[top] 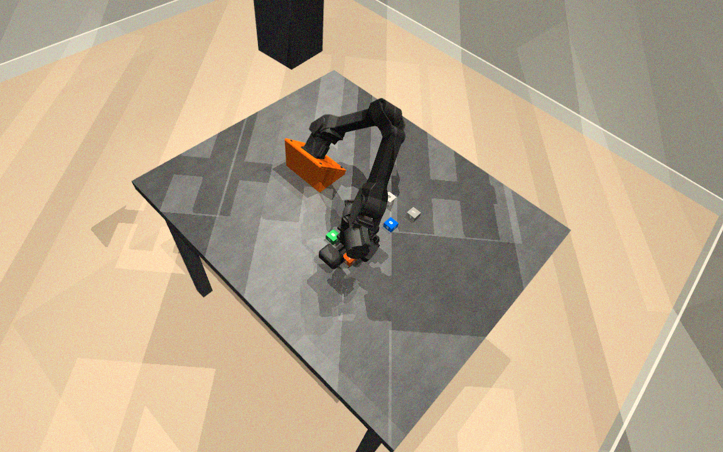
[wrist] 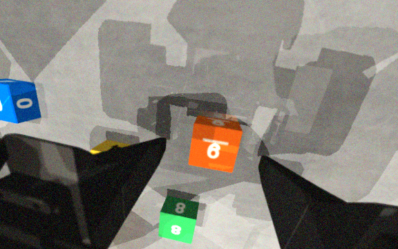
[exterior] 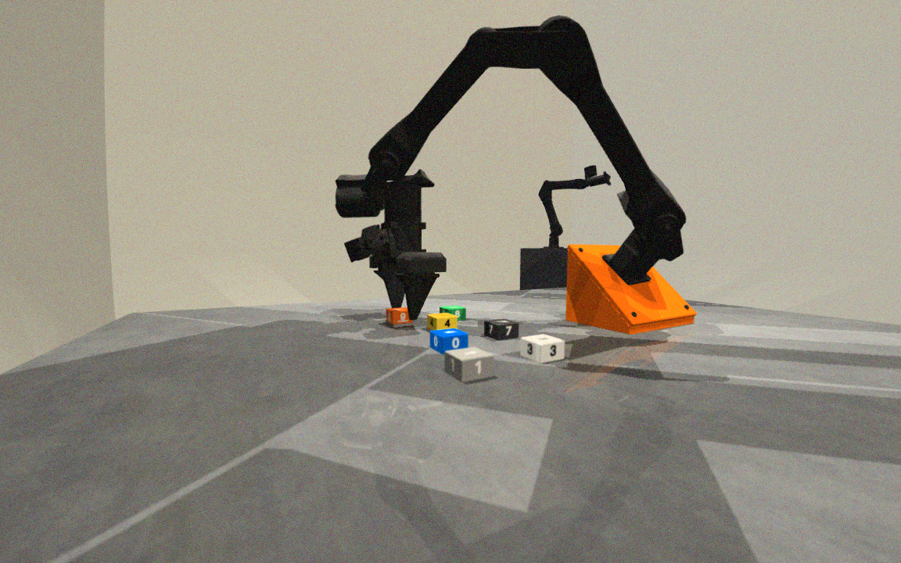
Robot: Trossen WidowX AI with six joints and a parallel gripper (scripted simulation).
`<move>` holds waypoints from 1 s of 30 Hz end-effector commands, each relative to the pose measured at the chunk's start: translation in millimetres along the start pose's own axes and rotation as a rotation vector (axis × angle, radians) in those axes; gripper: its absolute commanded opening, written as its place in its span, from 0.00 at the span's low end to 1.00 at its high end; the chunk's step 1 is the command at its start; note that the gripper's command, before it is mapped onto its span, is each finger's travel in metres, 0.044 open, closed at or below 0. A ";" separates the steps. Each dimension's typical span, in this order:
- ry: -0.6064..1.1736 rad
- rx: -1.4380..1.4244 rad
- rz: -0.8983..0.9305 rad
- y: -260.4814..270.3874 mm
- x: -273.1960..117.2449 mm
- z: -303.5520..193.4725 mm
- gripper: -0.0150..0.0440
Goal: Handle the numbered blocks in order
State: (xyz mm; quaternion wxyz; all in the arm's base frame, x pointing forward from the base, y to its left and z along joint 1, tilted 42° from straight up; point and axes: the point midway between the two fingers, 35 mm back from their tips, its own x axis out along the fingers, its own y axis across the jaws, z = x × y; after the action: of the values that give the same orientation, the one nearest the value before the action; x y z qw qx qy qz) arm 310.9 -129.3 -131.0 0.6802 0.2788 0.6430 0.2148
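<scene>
The orange block (top: pixel 349 260) (exterior: pixel 399 317) (wrist: pixel 214 149), showing an underlined 9, stands on the table. My gripper (exterior: pixel 405 312) (wrist: pixel 212 152) is open, its fingers apart on either side of this block. The green 8 block (top: pixel 332 236) (exterior: pixel 452 313) (wrist: pixel 177 229), yellow 4 block (exterior: pixel 442 321) (wrist: pixel 106 146) and blue 0 block (top: pixel 390 225) (exterior: pixel 448 342) (wrist: pixel 0 104) stand nearby. The black 7 block (exterior: pixel 500 329), white 3 block (top: pixel 391 198) (exterior: pixel 543 348) and grey 1 block (top: pixel 413 213) (exterior: pixel 468 366) stand farther off. The arm hides yellow and black in the top view.
The orange wedge base (top: pixel 307 167) (exterior: pixel 597 294) carries the arm on the table (top: pixel 437 280) (exterior: pixel 230 448). A second arm on a dark pedestal (exterior: pixel 542 268) shows in the background of the exterior view. The yellow block is partly behind a finger in the wrist view.
</scene>
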 end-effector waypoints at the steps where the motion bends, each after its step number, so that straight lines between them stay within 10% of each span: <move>1: -0.003 0.003 0.001 0.0 0.2 0.3 0.93; 13: -0.001 -0.002 -0.007 10.7 -41.3 4.0 0.93; 30: -0.004 -0.020 -0.037 247.5 -102.4 -2.1 0.93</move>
State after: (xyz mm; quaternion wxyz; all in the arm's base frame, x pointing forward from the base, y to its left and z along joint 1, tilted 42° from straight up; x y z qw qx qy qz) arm 328.5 -36.6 77.5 0.6905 0.2519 0.6452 0.2084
